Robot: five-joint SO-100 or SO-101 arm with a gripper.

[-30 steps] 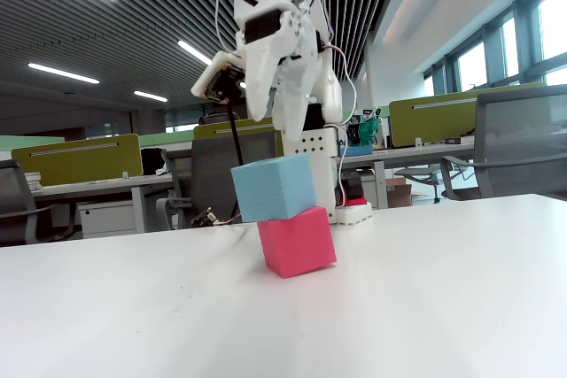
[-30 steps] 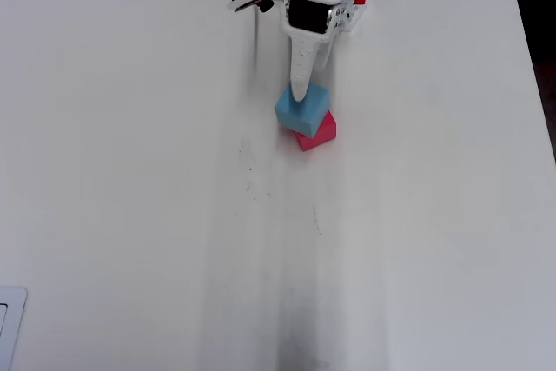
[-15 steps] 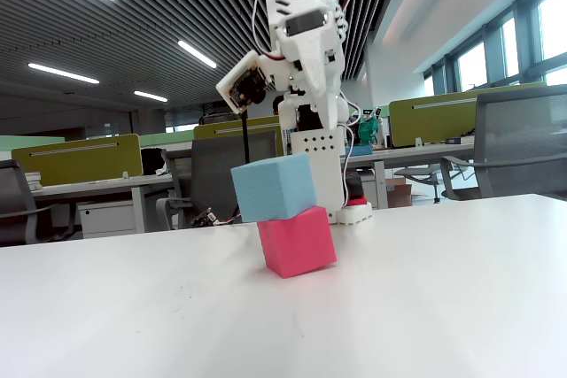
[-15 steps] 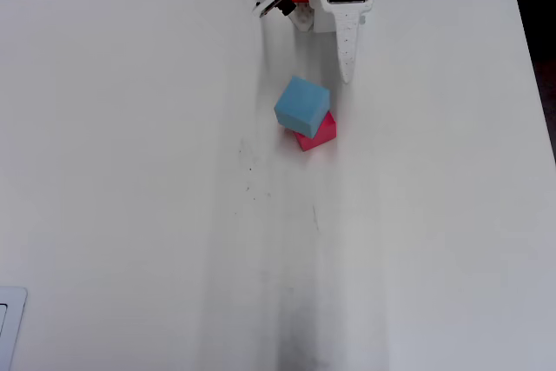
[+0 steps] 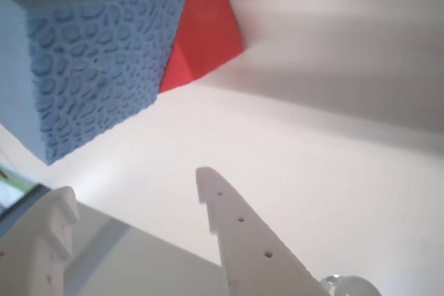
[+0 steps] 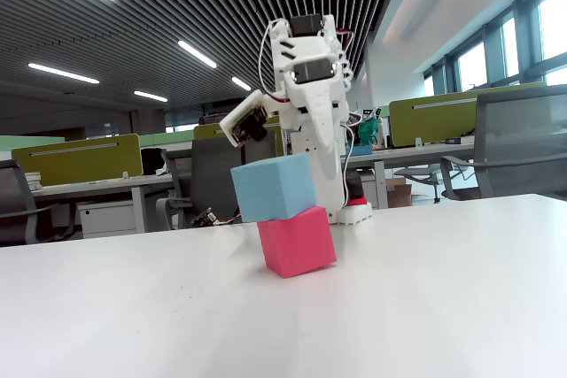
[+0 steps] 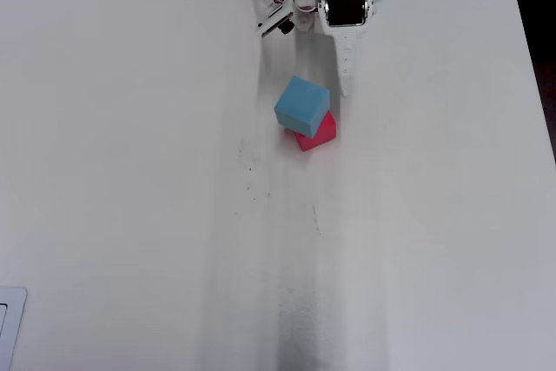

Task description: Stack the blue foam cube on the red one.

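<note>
Blue foam cube [image 6: 274, 187] perched on top of the red one [image 6: 298, 240], near the far middle of the white table [image 7: 130, 171]. Shifted off-centre: overhanging to the left in the fixed view, leaving the red block's right part uncovered; in the overhead view, set toward the far left, with a strip of red showing at the near right. Twisted a little against the block below, so edges not lined up. No long axis to speak of, all sides being about equal; one flat face up, corners pointing roughly near-right and far-left in the overhead view.

Open-pored surface plain in the wrist view [image 5: 90, 67], so probably very light, soft and springy, matte and grippy rather than slick, not breakable. Best taken by two opposite side faces around mid-height with a gentle squeeze; judged easy to nudge off its perch, given the overhang.

Farther back, just beyond the stack, gripper [image 7: 345, 84] hanging clear of both blocks, touching neither. Fingers spread in the wrist view, nothing between them [image 5: 132, 195]. Behind that, arm base at the far table edge. Stack apparently done, though lopsided.
</note>
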